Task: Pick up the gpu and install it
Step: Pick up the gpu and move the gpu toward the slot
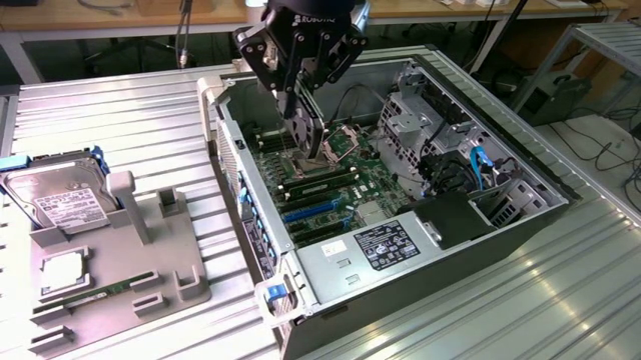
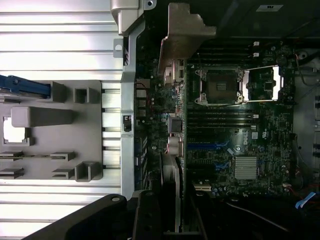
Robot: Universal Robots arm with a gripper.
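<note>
**Above the open case: gpu in the grip**

On the ribbed metal table [image 1: 120, 127], a case [image 1: 521, 217] lies open at centre. A grey fixture [image 1: 120, 255] sits at 8 o'clock from it, holding a hard drive [image 1: 60, 195]. Wooden benches [image 1: 120, 15] line the room at 12 o'clock. Over the motherboard [image 1: 331, 187], the gripper [image 1: 296, 91] is clamped on the gpu [image 1: 308, 127], which hangs edge-on. Its long axis runs steeply from the fingers toward 5 o'clock in the exterior view, with the black fan shroud at the far end.
</note>
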